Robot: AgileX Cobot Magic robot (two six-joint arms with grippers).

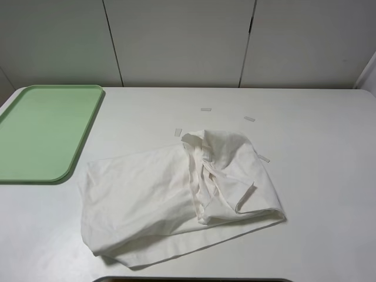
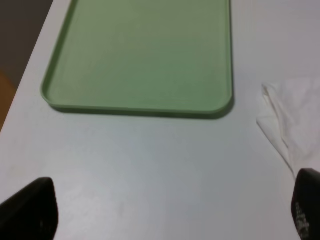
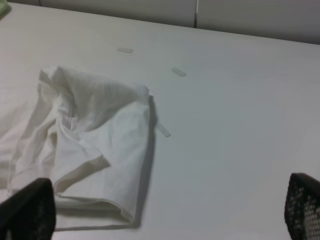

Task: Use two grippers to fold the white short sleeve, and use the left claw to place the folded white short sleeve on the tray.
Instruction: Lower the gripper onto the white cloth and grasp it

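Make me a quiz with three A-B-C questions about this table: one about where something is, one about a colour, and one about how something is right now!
1. In the high view, where is the tray from the T-shirt?
A. To its left, apart from it
B. Under it
C. To its right

2. What colour is the tray?
A. Red
B. Pale green
C. Blue

3. How are the left end effector and the right end effector?
A. Both pinching the T-shirt
B. One holding the tray
C. Both open, holding nothing

Answers:
1 A: a strip of bare table shows between the tray's corner and the cloth.
2 B: its whole flat surface and rim are pale green.
3 C: each wrist view shows the fingers far apart with nothing gripped.
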